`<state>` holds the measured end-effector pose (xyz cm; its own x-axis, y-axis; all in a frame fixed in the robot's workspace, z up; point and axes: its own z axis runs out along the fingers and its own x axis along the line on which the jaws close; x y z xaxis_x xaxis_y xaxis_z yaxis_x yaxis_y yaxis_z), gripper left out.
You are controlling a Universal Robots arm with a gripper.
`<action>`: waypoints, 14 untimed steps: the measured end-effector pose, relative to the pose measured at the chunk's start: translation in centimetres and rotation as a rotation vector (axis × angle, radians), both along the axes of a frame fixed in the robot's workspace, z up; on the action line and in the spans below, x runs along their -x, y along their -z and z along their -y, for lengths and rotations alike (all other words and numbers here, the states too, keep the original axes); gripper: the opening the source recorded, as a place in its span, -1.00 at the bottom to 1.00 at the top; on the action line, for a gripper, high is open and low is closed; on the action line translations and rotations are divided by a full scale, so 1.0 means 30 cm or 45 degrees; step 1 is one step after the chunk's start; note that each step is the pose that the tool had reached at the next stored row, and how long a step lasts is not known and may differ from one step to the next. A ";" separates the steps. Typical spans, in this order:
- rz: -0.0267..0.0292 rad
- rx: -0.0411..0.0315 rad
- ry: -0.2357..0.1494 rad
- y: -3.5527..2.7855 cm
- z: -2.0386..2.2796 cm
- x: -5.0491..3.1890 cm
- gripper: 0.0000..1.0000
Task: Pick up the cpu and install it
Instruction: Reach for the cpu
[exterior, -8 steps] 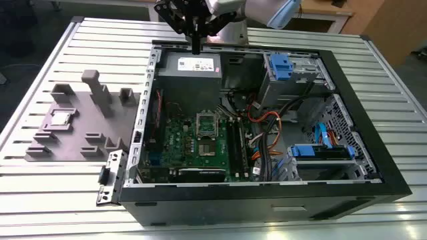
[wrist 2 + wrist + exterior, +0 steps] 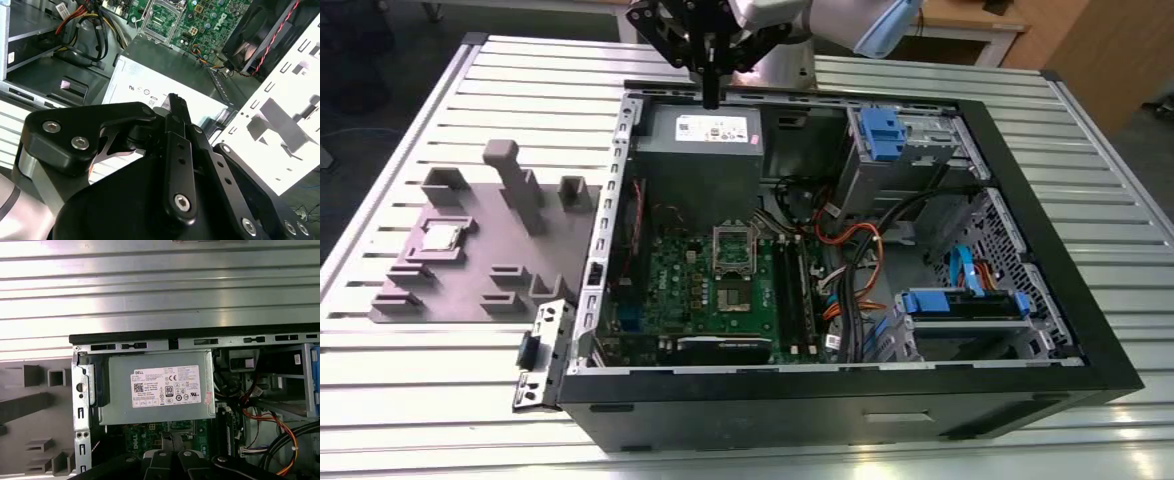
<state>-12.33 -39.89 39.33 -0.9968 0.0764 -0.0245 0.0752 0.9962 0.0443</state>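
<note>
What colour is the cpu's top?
The cpu is silver-grey with a paler rim, best seen in the exterior view.

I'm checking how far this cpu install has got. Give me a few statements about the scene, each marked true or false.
1. The cpu lies on the grey fixture tray, outside the computer case. True.
2. The gripper holds the cpu. False: it is shut with nothing in it and is well apart from the cpu.
3. The gripper hangs above the power supply. True.
4. The cpu sits in the socket on the motherboard. False: it is on the tray, at the exterior view's left of the case.
</note>
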 end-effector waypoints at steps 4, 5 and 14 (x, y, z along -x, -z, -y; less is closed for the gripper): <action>0.0000 0.0000 0.000 0.000 0.000 0.011 -0.79; 0.0000 0.0000 0.000 0.000 0.000 0.012 -0.79; 0.0000 0.0000 0.000 0.000 0.000 0.022 -0.79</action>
<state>-12.97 -39.90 39.33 -0.9968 0.0762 -0.0244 0.0751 0.9962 0.0443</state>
